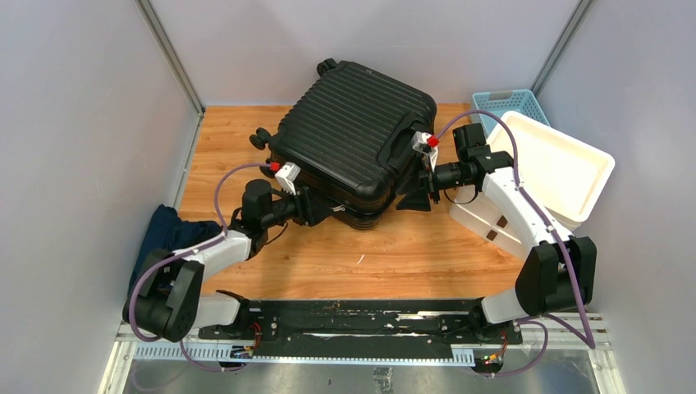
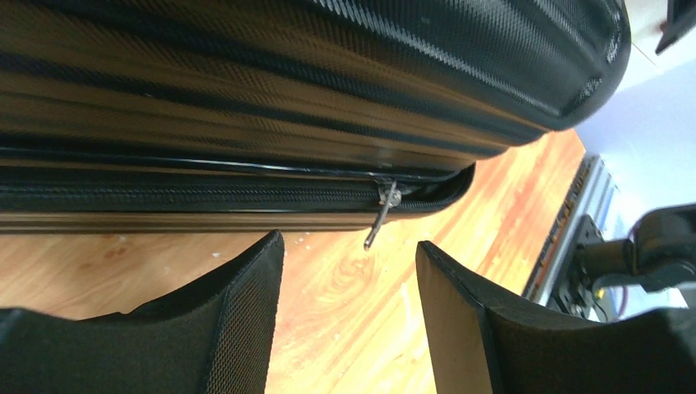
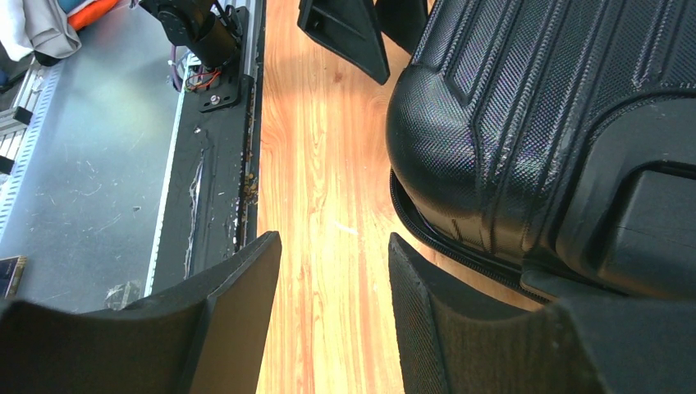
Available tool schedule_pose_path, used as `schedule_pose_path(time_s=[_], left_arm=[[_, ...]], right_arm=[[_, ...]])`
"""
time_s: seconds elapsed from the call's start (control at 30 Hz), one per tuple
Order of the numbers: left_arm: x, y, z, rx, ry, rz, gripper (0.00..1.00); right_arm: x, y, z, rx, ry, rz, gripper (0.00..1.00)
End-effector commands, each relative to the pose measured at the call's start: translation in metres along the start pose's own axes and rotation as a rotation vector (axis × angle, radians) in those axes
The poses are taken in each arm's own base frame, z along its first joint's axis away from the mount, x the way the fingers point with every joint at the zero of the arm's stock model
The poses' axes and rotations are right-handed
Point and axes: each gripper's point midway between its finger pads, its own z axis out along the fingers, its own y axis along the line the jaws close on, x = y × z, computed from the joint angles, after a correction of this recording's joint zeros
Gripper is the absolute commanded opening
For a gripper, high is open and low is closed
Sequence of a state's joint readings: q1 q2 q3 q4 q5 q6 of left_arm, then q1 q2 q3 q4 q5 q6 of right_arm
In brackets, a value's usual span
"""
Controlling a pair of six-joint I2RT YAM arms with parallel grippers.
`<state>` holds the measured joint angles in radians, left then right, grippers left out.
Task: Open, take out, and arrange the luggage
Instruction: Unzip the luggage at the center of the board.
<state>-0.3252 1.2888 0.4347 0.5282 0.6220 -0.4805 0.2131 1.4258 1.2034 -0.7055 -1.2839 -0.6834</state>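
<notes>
Wooden table (image 1: 394,254) carries everything, and the black ribbed suitcase (image 1: 349,123) fills its far middle, lying flat and closed with one broad shell facing up. It sits skewed. The wheeled end (image 1: 261,138) points to about 10 o'clock and the opposite end to about 4 o'clock, so its long axis seems to run along that line, though from above the case looks nearly square.

At 3 o'clock, well apart from the case, a white tub (image 1: 566,164) lies tilted, with a light-blue basket (image 1: 501,100) just behind it at 2 o'clock. A dark blue cloth (image 1: 168,234) is bunched at 8 o'clock by the left wall.

The left claw (image 2: 349,246) is level with the case's 7 o'clock side, released and holding nothing, with bare wood between its fingers. The right claw (image 3: 332,242) sits at the 4 o'clock corner, also released and empty. Whether its inner finger touches the shell I cannot tell.

Smallest is the metal zipper pull (image 2: 377,222), hanging from the closed zip just beyond the left claw's gap, apart from both fingers.
</notes>
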Motion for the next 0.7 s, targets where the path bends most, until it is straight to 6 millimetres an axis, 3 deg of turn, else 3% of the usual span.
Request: schedule_pose_path(time_s=[0.0, 0.47, 0.67], left_arm=[[-0.014, 0.009, 0.000, -0.073, -0.064, 0.031, 0.61], [-0.017, -0.021, 0.023, 0.055, -0.065, -0.032, 0.52], [-0.013, -0.024, 0.025, 0.064, -0.058, -0.042, 0.47]], right_arm=[[-0.010, 0.001, -0.004, -0.013, -0.026, -0.023, 0.55], [-0.010, 0.002, -0.005, -0.013, -0.024, -0.027, 0.55], [-0.010, 0.003, -0.005, -0.014, -0.023, -0.029, 0.55]])
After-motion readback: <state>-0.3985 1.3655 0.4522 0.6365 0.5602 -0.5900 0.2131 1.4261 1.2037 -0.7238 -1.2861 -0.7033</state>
